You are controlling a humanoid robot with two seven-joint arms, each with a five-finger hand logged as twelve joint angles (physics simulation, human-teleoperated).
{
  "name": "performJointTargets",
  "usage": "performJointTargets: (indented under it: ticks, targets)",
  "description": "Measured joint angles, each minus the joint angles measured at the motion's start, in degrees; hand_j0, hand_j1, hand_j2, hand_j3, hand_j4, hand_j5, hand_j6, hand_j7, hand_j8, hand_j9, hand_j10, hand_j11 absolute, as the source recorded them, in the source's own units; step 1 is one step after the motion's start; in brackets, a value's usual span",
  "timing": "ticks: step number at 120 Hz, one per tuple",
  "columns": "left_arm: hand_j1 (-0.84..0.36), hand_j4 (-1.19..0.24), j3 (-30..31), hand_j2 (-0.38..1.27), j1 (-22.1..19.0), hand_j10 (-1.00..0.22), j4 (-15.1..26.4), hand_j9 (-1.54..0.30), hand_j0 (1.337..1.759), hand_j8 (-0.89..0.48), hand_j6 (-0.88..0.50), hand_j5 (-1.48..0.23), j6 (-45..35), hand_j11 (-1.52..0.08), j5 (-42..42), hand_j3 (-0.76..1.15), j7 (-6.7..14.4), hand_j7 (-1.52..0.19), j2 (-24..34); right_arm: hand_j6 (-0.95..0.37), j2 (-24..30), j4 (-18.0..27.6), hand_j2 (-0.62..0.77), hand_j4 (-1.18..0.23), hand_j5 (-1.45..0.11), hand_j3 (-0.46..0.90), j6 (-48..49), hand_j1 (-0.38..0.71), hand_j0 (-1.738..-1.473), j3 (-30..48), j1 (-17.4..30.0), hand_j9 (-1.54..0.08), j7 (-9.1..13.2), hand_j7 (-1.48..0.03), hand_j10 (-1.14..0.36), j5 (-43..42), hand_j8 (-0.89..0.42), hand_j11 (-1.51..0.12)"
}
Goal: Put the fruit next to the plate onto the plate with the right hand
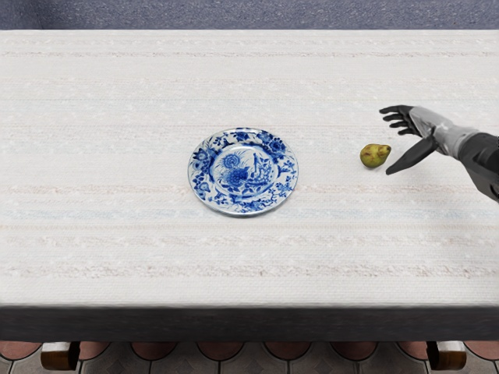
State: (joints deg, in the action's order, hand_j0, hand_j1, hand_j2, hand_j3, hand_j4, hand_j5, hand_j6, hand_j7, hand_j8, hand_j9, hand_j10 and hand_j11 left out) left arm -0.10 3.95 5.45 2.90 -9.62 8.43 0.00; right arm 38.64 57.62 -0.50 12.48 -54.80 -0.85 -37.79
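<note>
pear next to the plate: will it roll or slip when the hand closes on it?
Likely to roll: the pear is small and rounded, lying on its side on the flat table. It is probably rigid and light, so an off-centre nudge from the open right hand close by could scoot it away. The skin looks smooth, so it may be slippery.

A pale table (117,117) fills most of the frame, its whitish top streaked with fine horizontal grain and faint pinkish and bluish bands. Its front edge (249,323) is a dark strip across the lower frame. Below it lie reddish, scalloped floor tiles (288,351) and two brown wooden feet – lower left (60,355) and lower right (446,354). A grey-blue band (249,14) runs along the top edge
</note>
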Motion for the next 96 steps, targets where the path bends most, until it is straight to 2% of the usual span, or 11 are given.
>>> performJointTargets:
  ticks: [28, 61, 96]
  targets:
    - [0.32, -0.02, 0.01, 0.0, 0.0, -0.02, 0.0, -0.03, 1.658, -0.02, -0.02, -0.03, 0.0, -0.03, -0.03, 0.0, 0.0, -0.03, 0.0, -0.28, -2.1, -0.59, -0.05, -0.28, -0.36, 0.0, -5.84, -0.02, -1.658, -1.94, -0.19, -0.36, 0.35, -0.36, -0.28, -0.41, -0.28, -0.36]
    - [0.32, -0.02, 0.0, 0.0, 0.06, -0.02, 0.0, -0.03, 1.658, -0.02, -0.02, -0.03, 0.0, -0.03, -0.03, 0.0, 0.0, -0.03, 0.0, -0.31, -5.72, -2.79, -0.06, -0.31, -0.4, 0.0, -8.49, 0.02, -1.658, -3.89, -0.79, -0.4, 3.11, -0.4, -0.31, -0.51, -0.31, -0.4]
    - [0.32, -0.02, 0.0, 0.0, 0.0, -0.02, 0.0, -0.03, 1.658, -0.02, -0.02, -0.03, 0.0, -0.03, -0.01, 0.0, 0.0, -0.03, 0.0, -0.35, -8.42, -5.18, -0.07, -0.35, -0.45, 0.0, -9.05, 0.07, -1.658, -5.26, -1.5, -0.45, 4.8, -0.45, -0.35, -0.51, -0.35, -0.45]
